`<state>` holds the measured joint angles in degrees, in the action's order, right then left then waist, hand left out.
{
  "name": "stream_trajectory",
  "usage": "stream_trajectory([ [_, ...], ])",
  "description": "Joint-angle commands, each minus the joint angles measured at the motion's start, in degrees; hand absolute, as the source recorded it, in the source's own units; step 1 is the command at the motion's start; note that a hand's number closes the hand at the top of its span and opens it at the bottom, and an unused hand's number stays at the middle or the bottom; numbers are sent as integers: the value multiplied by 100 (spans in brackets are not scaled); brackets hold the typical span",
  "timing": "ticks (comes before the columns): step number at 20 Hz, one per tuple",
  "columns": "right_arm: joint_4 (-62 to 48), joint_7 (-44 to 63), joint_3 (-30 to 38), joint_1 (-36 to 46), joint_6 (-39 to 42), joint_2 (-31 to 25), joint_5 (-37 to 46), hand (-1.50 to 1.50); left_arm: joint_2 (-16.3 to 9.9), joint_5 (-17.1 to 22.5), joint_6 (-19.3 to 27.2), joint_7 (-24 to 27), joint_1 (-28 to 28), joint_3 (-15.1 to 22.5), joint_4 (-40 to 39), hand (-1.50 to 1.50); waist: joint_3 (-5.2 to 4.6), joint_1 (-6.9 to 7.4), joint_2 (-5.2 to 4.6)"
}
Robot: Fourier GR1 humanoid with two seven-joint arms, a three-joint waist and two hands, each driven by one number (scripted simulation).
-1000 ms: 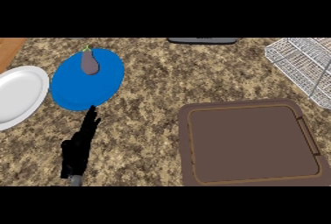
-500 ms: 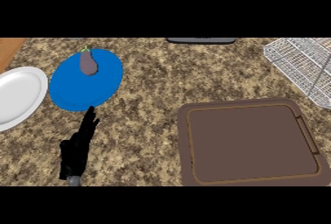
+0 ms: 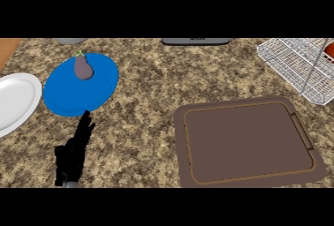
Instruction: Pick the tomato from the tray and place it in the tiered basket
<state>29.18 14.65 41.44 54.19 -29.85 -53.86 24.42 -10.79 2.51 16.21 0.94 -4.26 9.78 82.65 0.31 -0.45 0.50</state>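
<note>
A red sliver of the tomato [image 3: 330, 47] shows inside the white wire tiered basket [image 3: 294, 62] at the bench's [image 3: 163, 79] far right, the brown tray [image 3: 248, 141] is bare, and the left hand [image 3: 75, 152] rests open, holding nothing, below the blue plate [image 3: 81, 86].
</note>
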Motion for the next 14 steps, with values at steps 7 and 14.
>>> stream_trajectory([
  [7, 955, -25, 1261, -2147, 1441, -917, -1140, -150, -21, 42, 120, -185, -301, -222, -185, 0, -34, -402, 53],
  [14, 1414, -259, 2585, -3908, 3040, -1086, -2038, -150, 133, -54, 189, -122, -689, -7, 114, 0, -32, -443, 51],
])
